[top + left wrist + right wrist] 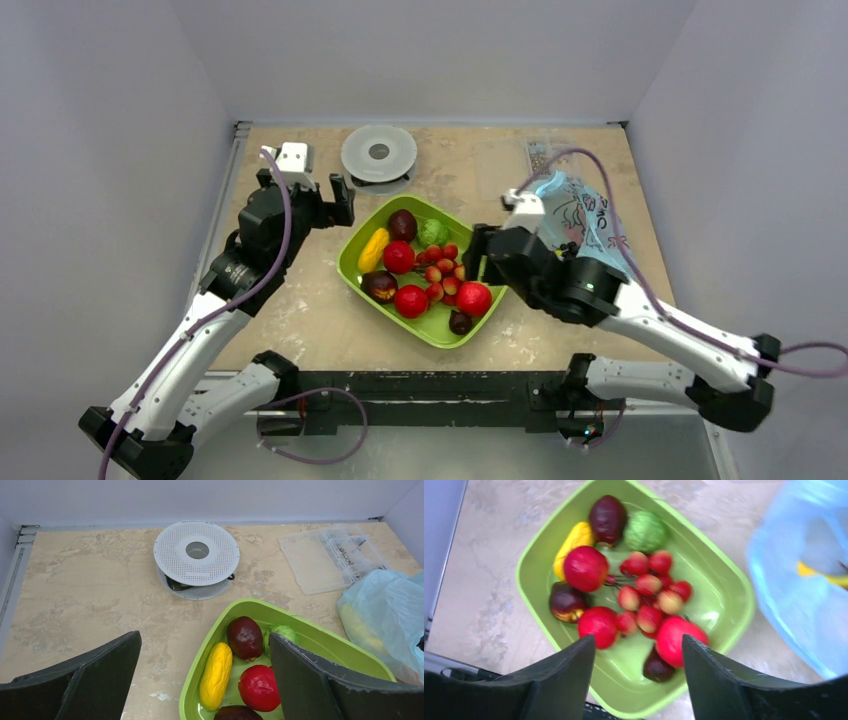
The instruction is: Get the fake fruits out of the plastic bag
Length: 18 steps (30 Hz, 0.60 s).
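The green tray [432, 326] holds the fake fruits: three glossy red balls [398, 257], two dark purple-brown ones [402, 224], a yellow fruit [373, 250], a small dark one [460, 322], plus a red berry cluster and a lumpy green ball. The light-blue plastic bag [582, 215] lies right of the tray, and something yellow [819, 575] shows through it. My left gripper [305, 192] is open and empty over the bare table, left of the tray. My right gripper [480, 262] is open and empty above the tray's near right side [638, 640].
A white perforated disc [379, 153] sits at the back, also in the left wrist view [196, 552]. A clear plastic box [540, 152] with small parts lies at the back right. Grey walls enclose the table on three sides.
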Each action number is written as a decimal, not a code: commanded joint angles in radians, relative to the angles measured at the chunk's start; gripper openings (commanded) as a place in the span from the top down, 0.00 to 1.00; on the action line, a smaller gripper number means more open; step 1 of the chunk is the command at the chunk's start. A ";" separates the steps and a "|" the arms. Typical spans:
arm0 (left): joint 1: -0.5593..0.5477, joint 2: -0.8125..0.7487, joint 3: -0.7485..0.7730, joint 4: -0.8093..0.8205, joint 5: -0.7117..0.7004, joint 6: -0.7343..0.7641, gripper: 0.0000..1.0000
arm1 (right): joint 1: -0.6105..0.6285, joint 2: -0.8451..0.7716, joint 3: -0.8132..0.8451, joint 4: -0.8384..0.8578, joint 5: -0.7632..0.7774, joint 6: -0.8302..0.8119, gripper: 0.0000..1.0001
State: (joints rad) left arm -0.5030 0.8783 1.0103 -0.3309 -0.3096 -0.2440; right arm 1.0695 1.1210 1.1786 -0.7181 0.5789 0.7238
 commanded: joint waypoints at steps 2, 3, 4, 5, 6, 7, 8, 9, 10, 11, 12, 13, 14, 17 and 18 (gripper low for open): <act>0.009 -0.003 0.040 0.018 0.026 -0.009 0.00 | -0.128 -0.222 -0.202 -0.292 0.083 0.257 0.40; 0.009 -0.002 0.039 0.018 0.021 -0.008 0.00 | -0.227 -0.249 -0.244 -0.283 0.056 0.244 0.41; 0.009 -0.002 0.038 0.018 0.017 -0.006 0.00 | -0.296 -0.267 -0.249 -0.266 0.029 0.226 0.42; 0.010 -0.001 0.036 0.016 0.014 -0.005 0.00 | -0.349 -0.278 -0.255 -0.219 0.002 0.189 0.45; 0.009 -0.001 0.035 0.017 0.011 -0.004 0.00 | -0.413 -0.273 -0.257 -0.194 -0.005 0.172 0.47; 0.009 0.001 0.033 0.018 0.008 -0.003 0.00 | -0.480 -0.256 -0.259 -0.167 -0.011 0.155 0.48; 0.009 0.003 0.034 0.017 0.005 -0.001 0.00 | -0.536 -0.233 -0.266 -0.120 -0.029 0.121 0.50; 0.010 0.005 0.033 0.015 0.002 0.001 0.00 | -0.600 -0.201 -0.276 -0.066 -0.062 0.086 0.53; 0.009 0.007 0.033 0.015 -0.001 0.004 0.00 | -0.665 -0.168 -0.288 -0.011 -0.100 0.045 0.58; 0.010 0.008 0.033 0.014 -0.004 0.006 0.00 | -0.729 -0.126 -0.298 0.043 -0.149 0.018 0.62; 0.009 0.010 0.033 0.015 -0.007 0.008 0.00 | -0.789 -0.085 -0.306 0.095 -0.197 -0.008 0.67; 0.010 0.010 0.033 0.014 -0.009 0.009 0.00 | -0.840 -0.046 -0.312 0.166 -0.246 -0.028 0.70; 0.009 0.010 0.033 0.015 -0.009 0.010 0.00 | -0.880 -0.003 -0.315 0.211 -0.288 -0.045 0.71; 0.010 0.012 0.035 0.016 -0.010 0.012 0.00 | -0.929 0.121 -0.282 0.291 -0.327 -0.086 0.72; 0.009 0.014 0.034 0.018 -0.009 0.012 0.00 | -0.932 0.151 -0.270 0.316 -0.325 -0.102 0.73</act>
State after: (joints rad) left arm -0.5022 0.8909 1.0103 -0.3313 -0.3038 -0.2432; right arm 0.1684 1.1816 0.8772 -0.5957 0.3550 0.7200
